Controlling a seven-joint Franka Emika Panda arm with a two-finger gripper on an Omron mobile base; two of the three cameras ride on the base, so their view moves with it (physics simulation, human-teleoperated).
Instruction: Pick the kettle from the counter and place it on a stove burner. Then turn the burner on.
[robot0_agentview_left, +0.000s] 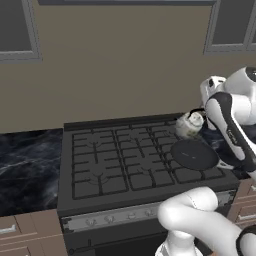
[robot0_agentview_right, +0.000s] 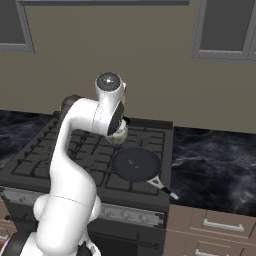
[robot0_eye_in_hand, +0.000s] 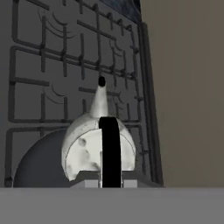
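Note:
The small white-cream kettle (robot0_eye_in_hand: 87, 151) sits just below the hand, its spout pointing away across the grates. My gripper (robot0_eye_in_hand: 110, 180) is shut on its thin black arched handle (robot0_eye_in_hand: 110, 148). In the left base view the kettle (robot0_agentview_left: 190, 123) is over the stove's (robot0_agentview_left: 100, 165) back right burner (robot0_agentview_left: 165, 131), just behind the frying pan. Whether it rests on the grate or hangs above it I cannot tell. In the right base view my forearm hides most of the kettle (robot0_agentview_right: 119, 135). Black marble counter (robot0_agentview_left: 25, 165) lies left of the stove and counter (robot0_agentview_right: 215, 155) right of it.
A flat dark frying pan (robot0_agentview_left: 194, 154) lies on the front right burner, its handle (robot0_agentview_right: 162, 186) pointing to the front right corner. Round knobs (robot0_agentview_left: 110, 217) line the grey front strip. The beige wall (robot0_eye_in_hand: 188, 87) rises right behind the stove. The left and middle burners (robot0_agentview_left: 95, 150) are bare.

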